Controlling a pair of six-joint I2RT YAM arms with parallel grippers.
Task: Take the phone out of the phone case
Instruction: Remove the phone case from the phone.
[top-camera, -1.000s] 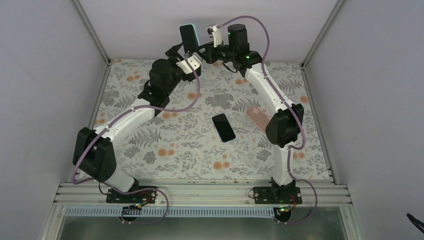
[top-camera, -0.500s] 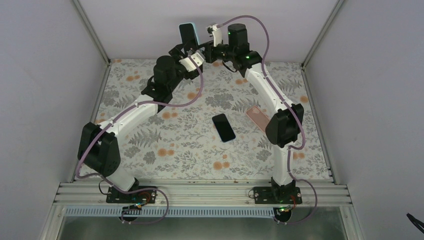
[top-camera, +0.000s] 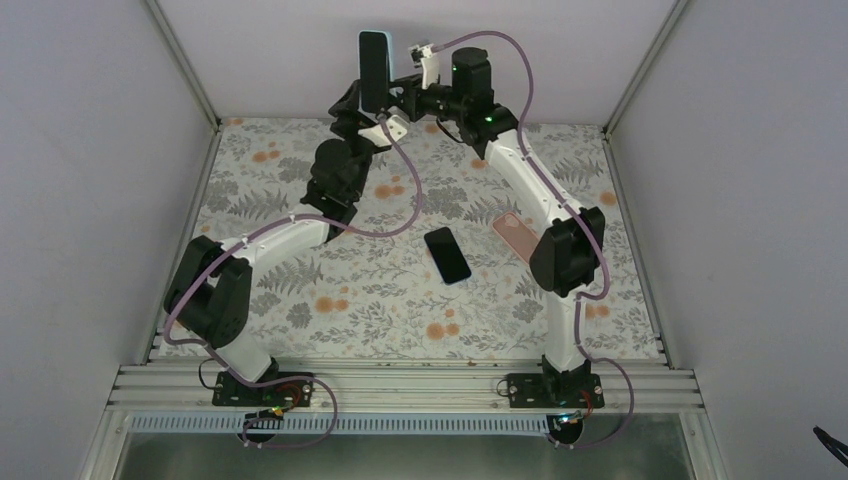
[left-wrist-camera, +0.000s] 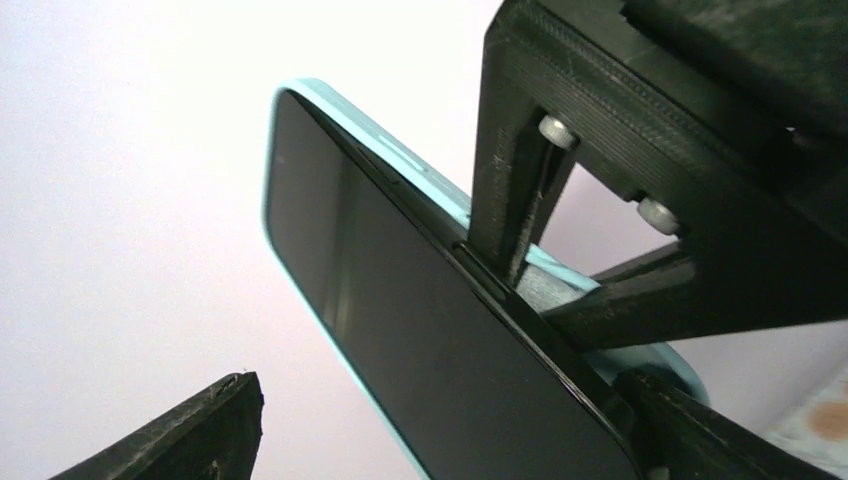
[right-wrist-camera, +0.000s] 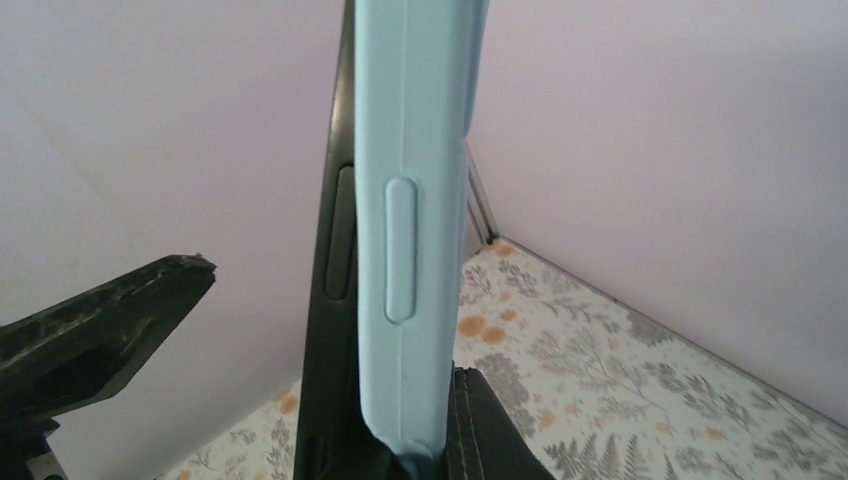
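A black phone (top-camera: 372, 62) in a light blue case (top-camera: 386, 68) is held upright in the air at the back. My right gripper (top-camera: 398, 95) is shut on its lower part. In the right wrist view the case (right-wrist-camera: 415, 200) is edge-on, clamped low in the gripper (right-wrist-camera: 420, 450). The phone's black edge (right-wrist-camera: 338, 230) with its side button stands outside the case lip. My left gripper (top-camera: 360, 108) is open just below and left of the phone. In the left wrist view its fingers (left-wrist-camera: 215, 430) straddle the dark screen (left-wrist-camera: 420, 340); the left finger is well clear.
A second black phone (top-camera: 447, 255) lies flat mid-table on the floral cloth (top-camera: 350, 290). A pink empty case (top-camera: 515, 238) lies right of it, partly under the right arm's elbow (top-camera: 568, 250). White walls close in the back and both sides.
The left arm has risen and swung in, bringing its open gripper up round the phone's lower end. The right gripper has lifted the cased phone slightly higher and more upright.
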